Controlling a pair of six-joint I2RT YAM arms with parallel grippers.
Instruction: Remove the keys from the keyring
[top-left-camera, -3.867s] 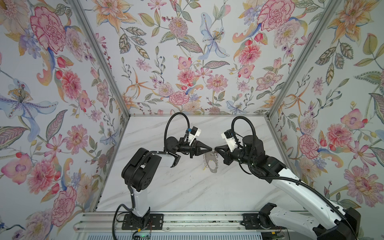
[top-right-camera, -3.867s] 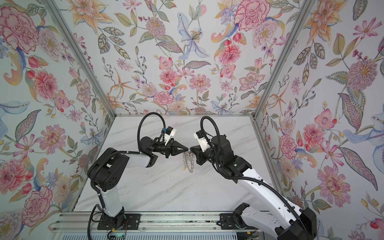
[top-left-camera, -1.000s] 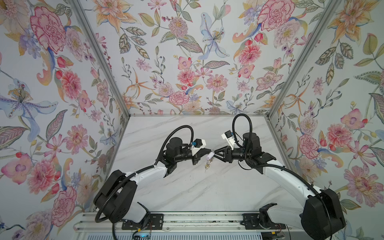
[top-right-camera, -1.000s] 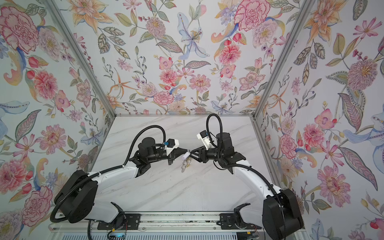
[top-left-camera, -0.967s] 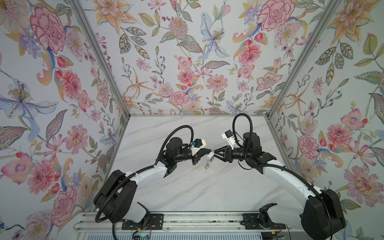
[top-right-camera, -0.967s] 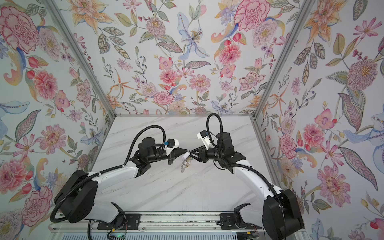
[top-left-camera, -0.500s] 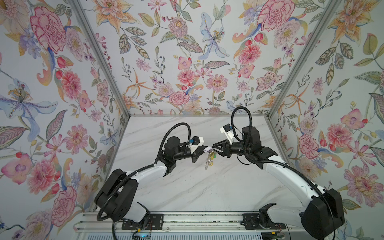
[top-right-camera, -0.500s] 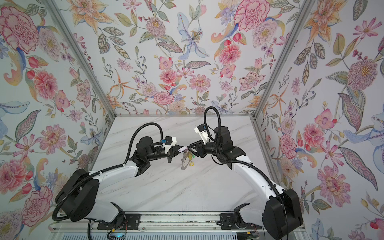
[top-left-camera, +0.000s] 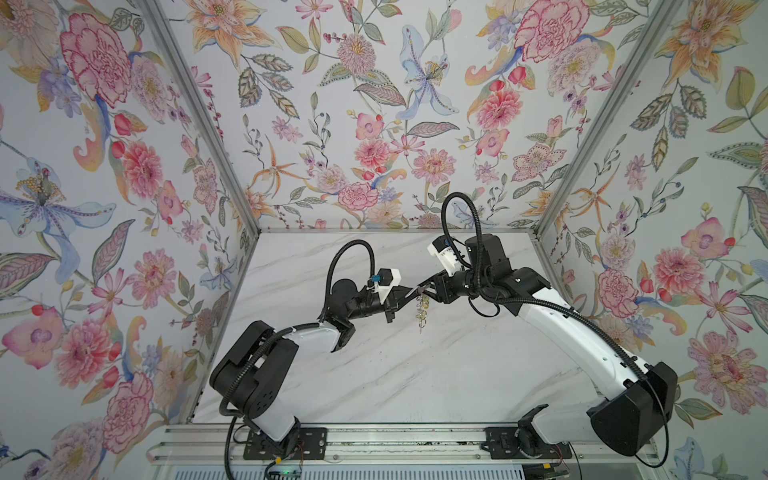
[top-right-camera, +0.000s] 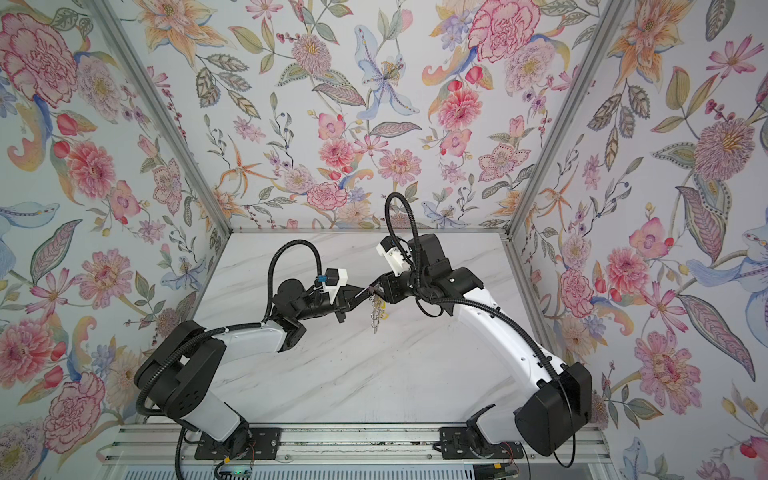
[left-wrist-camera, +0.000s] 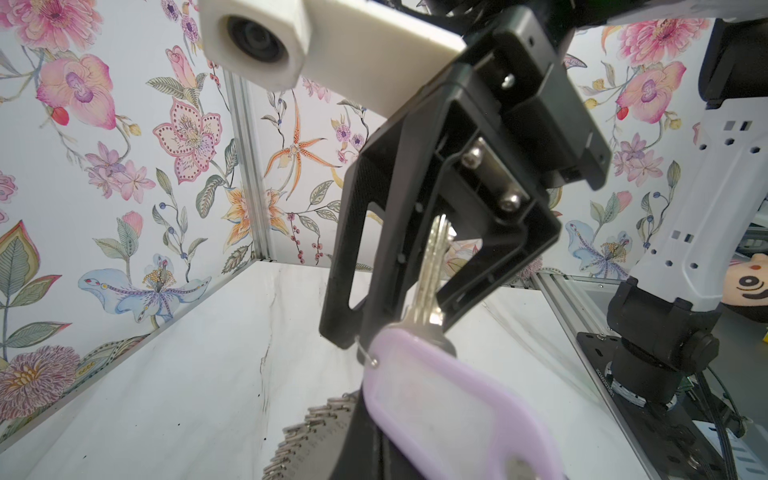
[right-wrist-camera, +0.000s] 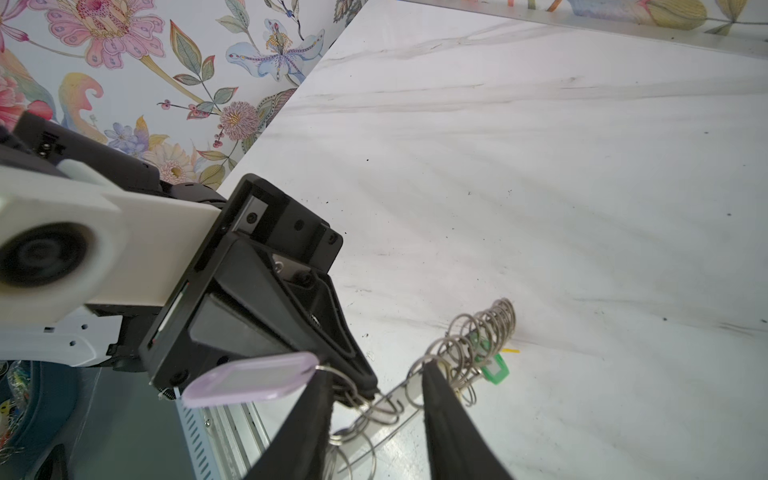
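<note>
Both arms are reaching in from the front rail (top-left-camera: 374, 440) and bending toward the middle of the marble table (top-left-camera: 374, 374). The left wrist is lying level and the right one is tilting downward, and the left gripper (top-left-camera: 410, 294) and the right gripper (top-left-camera: 424, 288) are meeting tip to tip. The left gripper is pinching fully closed on one end of the keyring (top-left-camera: 421, 314), its tips biting among the small wire rings (right-wrist-camera: 478, 332) on the edge, as the right wrist view is showing. The right gripper's fingers (right-wrist-camera: 449, 419) are standing partly apart with a clear gap, straddling that same end. A key (left-wrist-camera: 432, 266) is lying between them, its blade pointing back toward the gripper's base, but whether they are pressing it cannot be told. The keyring is showing edge-on in both top views, over the table's middle, its long axis hanging down from the fingertips toward the table. The key's lilac tag (left-wrist-camera: 449, 415) is sticking out beside the left gripper's tip, crowding the spot where the grippers are meeting. A green tag (right-wrist-camera: 492, 368) is dangling farther along the keyring. Flowered walls (top-left-camera: 374, 104) are enclosing the table, well apart from the grippers.
</note>
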